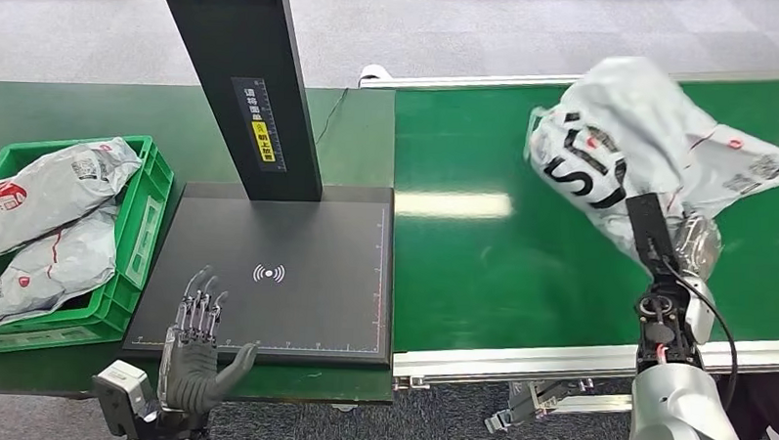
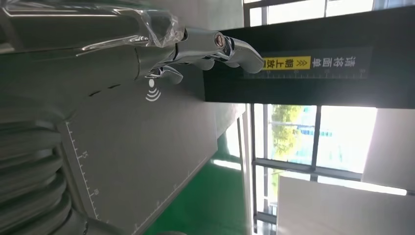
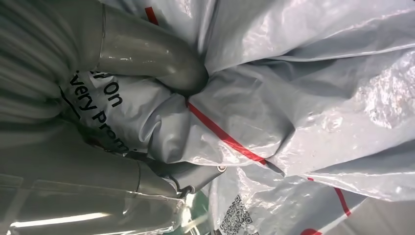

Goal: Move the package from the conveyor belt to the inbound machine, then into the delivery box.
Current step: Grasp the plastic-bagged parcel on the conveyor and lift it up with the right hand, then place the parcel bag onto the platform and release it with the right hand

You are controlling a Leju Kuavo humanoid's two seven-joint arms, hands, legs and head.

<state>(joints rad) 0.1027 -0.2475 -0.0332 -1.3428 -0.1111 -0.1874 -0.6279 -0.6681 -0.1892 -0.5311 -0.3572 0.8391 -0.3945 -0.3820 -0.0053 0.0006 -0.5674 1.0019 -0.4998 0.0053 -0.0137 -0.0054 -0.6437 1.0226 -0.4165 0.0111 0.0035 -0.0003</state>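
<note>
Package (image 1: 643, 141) gripped by right hand (image 1: 693, 240) above the belt (image 1: 482, 253); left hand (image 1: 197, 355) spread, holding nothing, by the scanner pad (image 1: 295, 295).

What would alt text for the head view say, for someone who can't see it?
The robot's right hand holds a crumpled grey plastic mail package up over the green conveyor belt. Its left hand hovers open over the flat black scanner platform, beside a green plastic crate holding two similar grey bags.

Package (image 3: 313, 98) reads "on" and "very Promi"; black post's label (image 2: 313, 62) Chinese.
</note>
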